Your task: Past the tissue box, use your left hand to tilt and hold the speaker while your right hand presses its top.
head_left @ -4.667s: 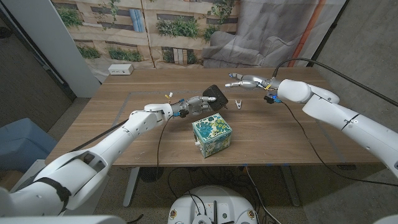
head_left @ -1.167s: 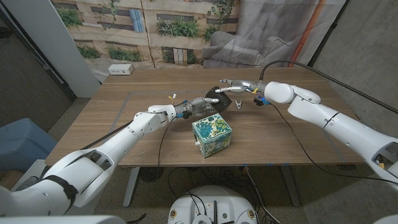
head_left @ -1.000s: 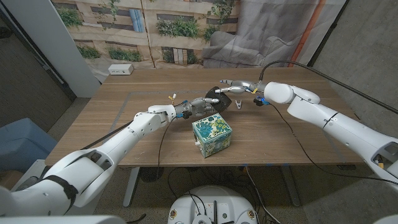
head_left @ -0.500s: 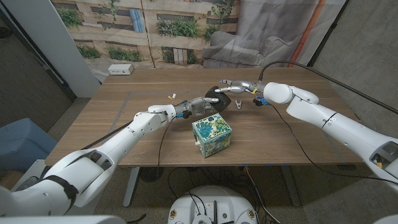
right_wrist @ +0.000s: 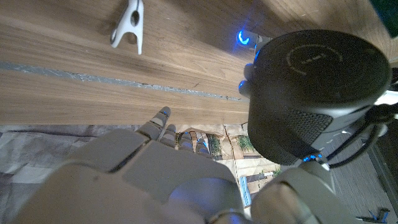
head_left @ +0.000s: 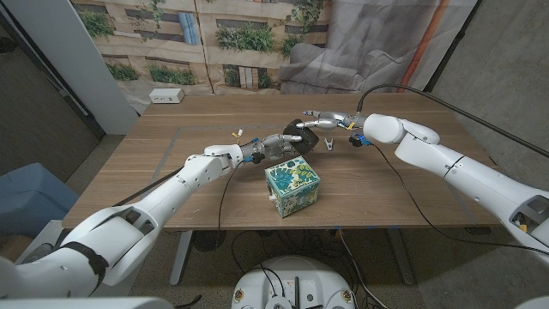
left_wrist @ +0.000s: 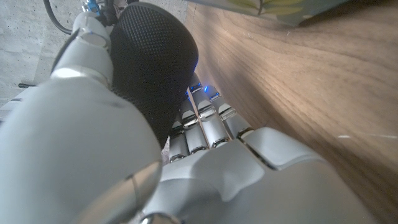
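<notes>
The black round speaker [head_left: 298,136] is tilted off the table beyond the floral tissue box [head_left: 292,186], and my left hand [head_left: 270,144] grips it from the side. In the left wrist view, my left hand's fingers [left_wrist: 200,127] wrap the speaker's mesh body [left_wrist: 152,62]. My right hand [head_left: 328,118] reaches in from the right with fingers spread, only its thumb tip over the speaker's upper end. The right wrist view has the speaker's flat ringed top [right_wrist: 320,62] facing my right hand [right_wrist: 161,168]. I cannot tell whether a fingertip touches it.
A white clip [head_left: 328,143] lies on the wooden table [head_left: 171,163] just right of the speaker, also visible as the clip [right_wrist: 129,28] in the right wrist view. A white power strip [head_left: 166,95] sits at the far left corner. A cable trails from my right wrist.
Since the oldest frame my right hand has moved slightly left from close by to the speaker's upper end. Over the last second both hands and the speaker have barely moved.
</notes>
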